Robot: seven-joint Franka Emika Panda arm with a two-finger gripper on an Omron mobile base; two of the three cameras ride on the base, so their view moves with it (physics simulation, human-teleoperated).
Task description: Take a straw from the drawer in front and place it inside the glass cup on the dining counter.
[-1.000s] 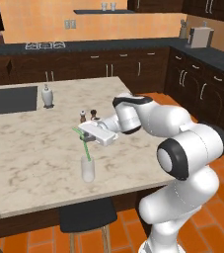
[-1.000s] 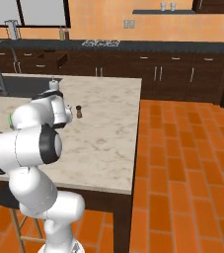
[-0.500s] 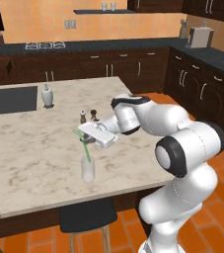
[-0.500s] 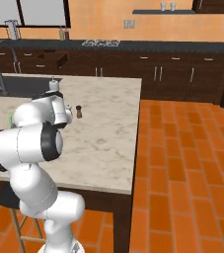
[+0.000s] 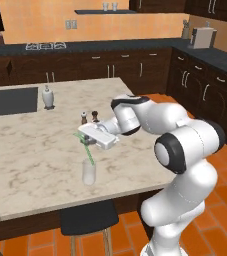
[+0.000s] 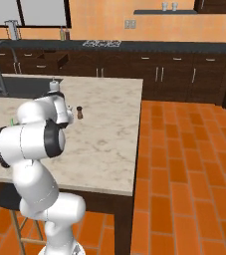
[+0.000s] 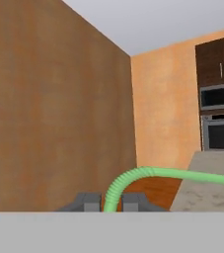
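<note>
Two steps remain: lower the straw into the cup, then release. At centre frame of the left base view the straw [image 5: 87,149] slants down to the rim of the glass cup [image 5: 89,172] on the marbled tabletop [image 5: 30,150]. Its bent top sits between the nearly closed jaws of the gripper [image 5: 83,136], clamped upon it.

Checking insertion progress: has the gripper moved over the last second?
Barely, if at all: in the left base view the gripper holds the straw at the rim of the glass cup, near the shakers.

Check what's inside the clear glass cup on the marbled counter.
Nothing yet: the thin light-green straw angles to the rim of the clear glass cup, upper end between the gripper's fingers. Its lower tip shows at the rim.
</note>
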